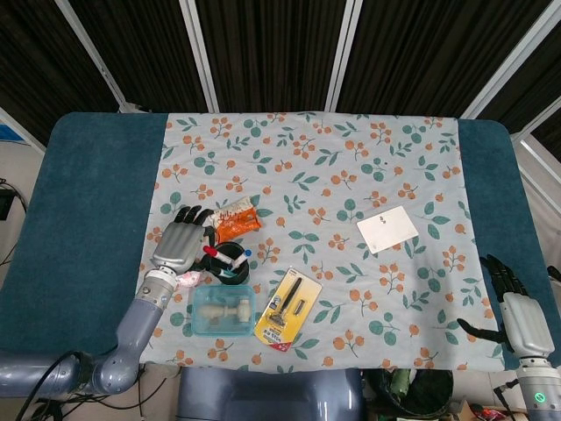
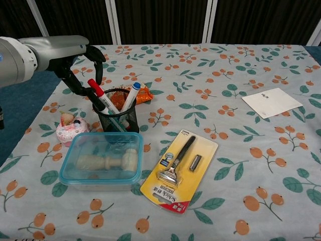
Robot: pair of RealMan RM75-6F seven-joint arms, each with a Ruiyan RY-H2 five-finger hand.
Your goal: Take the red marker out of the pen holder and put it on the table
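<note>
The red marker (image 2: 100,95) leans to the left in the black mesh pen holder (image 2: 118,121), beside a blue-capped marker (image 2: 131,95). My left hand (image 2: 75,63) hovers just behind and left of the red cap, its fingers curved and apart, holding nothing. The frames do not show whether a fingertip touches the cap. From the head view, the left hand (image 1: 180,241) sits right against the pen holder (image 1: 230,263), where the red marker (image 1: 219,256) shows. My right hand (image 1: 517,317) rests off the table's near right corner, fingers spread and empty.
In front of the holder lies a clear box with a blue lid (image 2: 100,160), with a pink cupcake toy (image 2: 68,129) to its left. A yellow razor pack (image 2: 179,168) lies right of the box. An orange snack packet (image 2: 144,93) is behind the holder and a white card (image 2: 272,102) far right.
</note>
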